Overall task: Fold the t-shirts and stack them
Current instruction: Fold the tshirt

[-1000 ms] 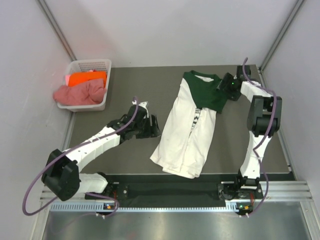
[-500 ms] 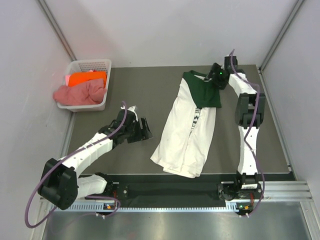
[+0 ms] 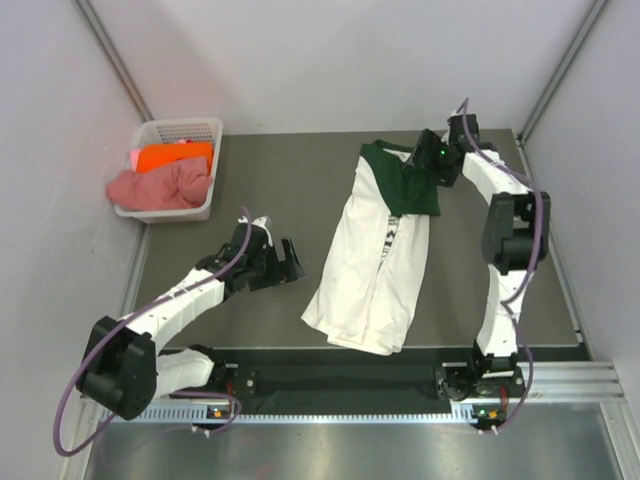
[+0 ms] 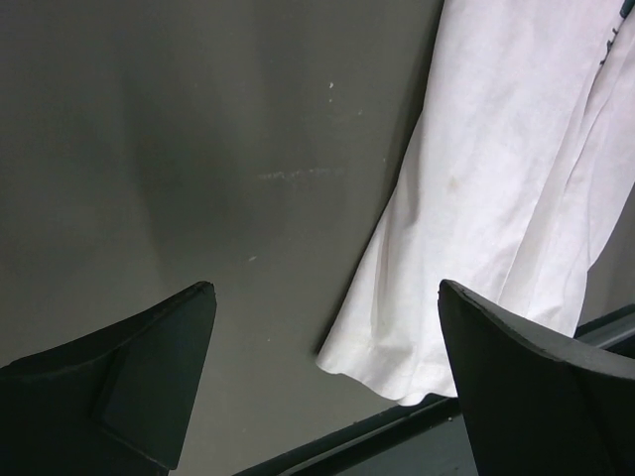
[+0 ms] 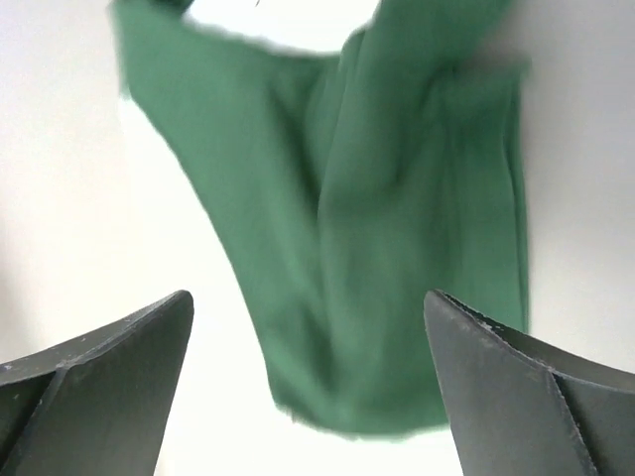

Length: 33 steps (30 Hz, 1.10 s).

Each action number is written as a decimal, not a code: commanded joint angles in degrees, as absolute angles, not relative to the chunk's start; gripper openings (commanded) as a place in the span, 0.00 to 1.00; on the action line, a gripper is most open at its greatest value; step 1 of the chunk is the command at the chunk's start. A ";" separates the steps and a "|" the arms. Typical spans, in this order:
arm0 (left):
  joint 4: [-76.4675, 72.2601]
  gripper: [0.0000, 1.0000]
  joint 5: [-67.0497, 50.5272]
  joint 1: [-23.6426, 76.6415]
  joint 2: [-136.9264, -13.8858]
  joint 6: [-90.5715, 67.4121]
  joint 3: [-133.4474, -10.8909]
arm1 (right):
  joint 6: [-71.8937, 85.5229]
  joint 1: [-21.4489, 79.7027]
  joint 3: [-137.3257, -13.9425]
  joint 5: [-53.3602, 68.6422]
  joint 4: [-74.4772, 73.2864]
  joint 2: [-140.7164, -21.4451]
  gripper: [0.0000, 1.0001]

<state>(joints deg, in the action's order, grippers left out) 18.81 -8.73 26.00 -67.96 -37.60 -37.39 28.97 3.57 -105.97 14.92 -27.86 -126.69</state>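
Observation:
A white t-shirt (image 3: 370, 270) with a dark green sleeve (image 3: 410, 185) and black print lies lengthwise on the table, right of centre. My right gripper (image 3: 428, 160) hangs open just above the green sleeve, which lies folded in over the chest. In the right wrist view the green cloth (image 5: 397, 198) is blurred between my open fingers (image 5: 119, 367). My left gripper (image 3: 290, 258) is open and empty over bare table, left of the shirt. Its wrist view shows the white hem (image 4: 476, 228) at the right. An orange shirt (image 3: 172, 157) and a pink shirt (image 3: 160, 186) lie in the basket.
The white lattice basket (image 3: 205, 125) stands at the far left corner of the dark table (image 3: 280, 170). White walls enclose the table on three sides. A black rail (image 3: 340, 358) runs along the near edge, just beyond the shirt's hem.
My right gripper has moved left over the shirt's shoulder, and the green sleeve now lies further in. My left gripper has drawn back a little left, away from the shirt.

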 commanded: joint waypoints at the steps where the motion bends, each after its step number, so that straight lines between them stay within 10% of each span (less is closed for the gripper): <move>1: 15.38 0.98 -11.07 25.84 -65.83 -37.62 -36.83 | 27.51 4.13 -94.34 13.36 -22.69 -107.73 1.00; 9: 14.68 0.99 -12.03 25.75 -66.88 -37.53 -35.60 | 29.00 10.19 -60.00 1.15 -20.04 -80.44 0.98; 17: 13.45 0.84 -18.19 25.75 -67.33 -37.18 -34.02 | 37.24 20.11 -33.88 3.77 -25.84 -58.46 0.68; 33: 5.28 0.72 -22.50 32.16 -67.59 -43.59 -26.72 | 60.99 43.67 -18.37 6.15 -25.05 -47.01 0.53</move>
